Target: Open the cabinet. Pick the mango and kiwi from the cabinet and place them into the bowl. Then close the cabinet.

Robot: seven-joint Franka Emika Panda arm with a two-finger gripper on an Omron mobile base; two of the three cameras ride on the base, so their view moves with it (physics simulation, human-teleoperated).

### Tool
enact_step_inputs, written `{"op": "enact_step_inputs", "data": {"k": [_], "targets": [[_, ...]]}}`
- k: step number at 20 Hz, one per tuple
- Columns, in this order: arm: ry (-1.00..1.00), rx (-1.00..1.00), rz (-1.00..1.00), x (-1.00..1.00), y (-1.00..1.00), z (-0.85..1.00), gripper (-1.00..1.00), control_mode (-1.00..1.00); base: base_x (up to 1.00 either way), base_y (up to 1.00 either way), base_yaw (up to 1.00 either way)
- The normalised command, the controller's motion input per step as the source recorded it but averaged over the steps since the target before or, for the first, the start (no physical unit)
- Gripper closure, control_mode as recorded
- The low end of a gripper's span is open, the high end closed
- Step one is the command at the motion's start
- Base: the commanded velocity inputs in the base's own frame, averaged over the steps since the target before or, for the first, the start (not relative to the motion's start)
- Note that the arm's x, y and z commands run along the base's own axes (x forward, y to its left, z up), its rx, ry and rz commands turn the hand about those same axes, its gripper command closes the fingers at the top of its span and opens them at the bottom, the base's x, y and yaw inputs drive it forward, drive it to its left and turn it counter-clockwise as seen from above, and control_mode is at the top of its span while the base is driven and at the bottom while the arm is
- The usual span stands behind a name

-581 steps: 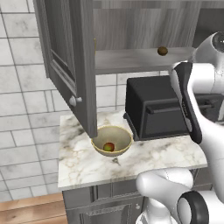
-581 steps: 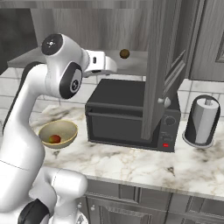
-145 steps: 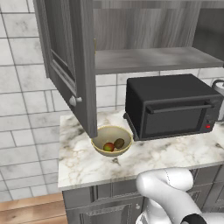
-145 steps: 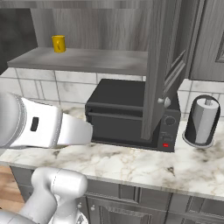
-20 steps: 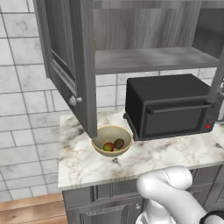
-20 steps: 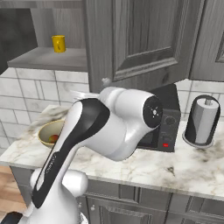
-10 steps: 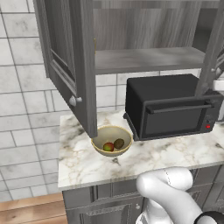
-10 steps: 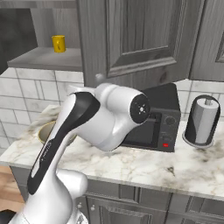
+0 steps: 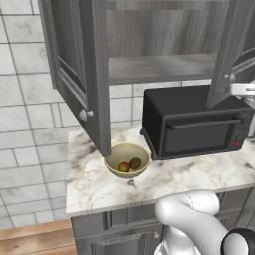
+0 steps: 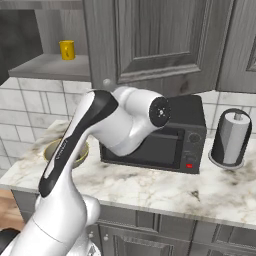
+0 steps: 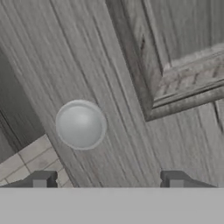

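Facing the hand [image 11: 107, 179], cabinet [image 11: 131, 87] knob [image 11: 81, 124] sits close.

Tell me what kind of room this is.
A rendered home kitchen, most likely: a dark grey wood-grain wall cabinet hangs over a marbled white counter holding a black boxy toaster oven, with pale tiled backsplash behind.

even, soft rendered light, faint shadows; hand view perhaps slightly blurred.

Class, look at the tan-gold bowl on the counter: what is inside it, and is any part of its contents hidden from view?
In the bowl lie the mango and the kiwi, side by side. In the right base view the arm covers most of the bowl, so its contents cannot be seen there.
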Motion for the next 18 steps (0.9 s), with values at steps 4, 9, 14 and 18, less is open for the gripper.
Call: {"op": "enact_step_inputs", "data": {"k": [4,9,14,18], "targets": [[0.0,0.0,0.0,0.62,0.0,0.0,-1.0,-1.0,0.0,0.0,0.0],[-0.01,0.0,0.0,0.61,0.0,0.0,-1.0,-1.0,0.0,0.0,0.0],[-0.03,0.0,-0.01,0.53,0.0,0.0,-1.0,-1.0,0.0,0.0,0.0],[-0.03,0.0,-0.02,0.45,0.0,0.0,-1.0,-1.0,0.0,0.0,0.0]]}}
